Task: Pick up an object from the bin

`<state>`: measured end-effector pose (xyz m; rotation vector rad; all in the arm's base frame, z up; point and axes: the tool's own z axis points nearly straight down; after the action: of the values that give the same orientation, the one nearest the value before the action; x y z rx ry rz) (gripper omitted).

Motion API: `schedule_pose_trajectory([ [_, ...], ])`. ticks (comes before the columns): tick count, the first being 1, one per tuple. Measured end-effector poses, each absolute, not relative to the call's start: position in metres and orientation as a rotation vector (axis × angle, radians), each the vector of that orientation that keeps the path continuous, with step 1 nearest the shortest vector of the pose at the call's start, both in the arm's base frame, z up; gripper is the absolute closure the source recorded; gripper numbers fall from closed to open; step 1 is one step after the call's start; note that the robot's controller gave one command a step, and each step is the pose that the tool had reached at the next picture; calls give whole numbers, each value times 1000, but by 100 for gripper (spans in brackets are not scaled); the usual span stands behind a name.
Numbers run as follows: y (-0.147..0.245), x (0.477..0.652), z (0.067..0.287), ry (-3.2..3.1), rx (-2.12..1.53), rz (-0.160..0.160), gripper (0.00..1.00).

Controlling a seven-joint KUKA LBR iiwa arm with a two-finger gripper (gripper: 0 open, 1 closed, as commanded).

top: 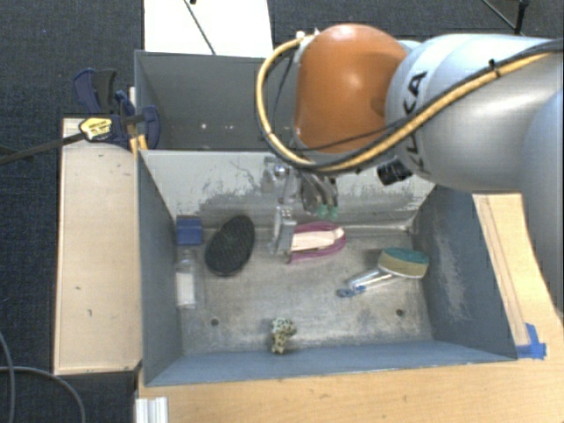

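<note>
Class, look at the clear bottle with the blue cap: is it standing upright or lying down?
Lying down: the bottle stretches lengthwise on the floor along the left wall of the bin.

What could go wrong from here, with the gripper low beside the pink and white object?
1. The gripper seems to be at one end of the pink and white object, not over its middle. A grasp there might tip the object or let it slip out.
2. The black oval object lies close by, on the other side of the gripper. A sideways move could knock it.

Robotics lab, industrial arm (480,122), grey metal bin (352,324)
</note>
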<state>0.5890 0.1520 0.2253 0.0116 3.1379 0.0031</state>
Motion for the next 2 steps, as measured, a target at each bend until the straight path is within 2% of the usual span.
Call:
schedule_pose_trajectory([
  [1, 184, 585, 93, 3140, -58, 2, 0],
  [2, 198, 586, 77, 3117, -1, 14, 0],
])
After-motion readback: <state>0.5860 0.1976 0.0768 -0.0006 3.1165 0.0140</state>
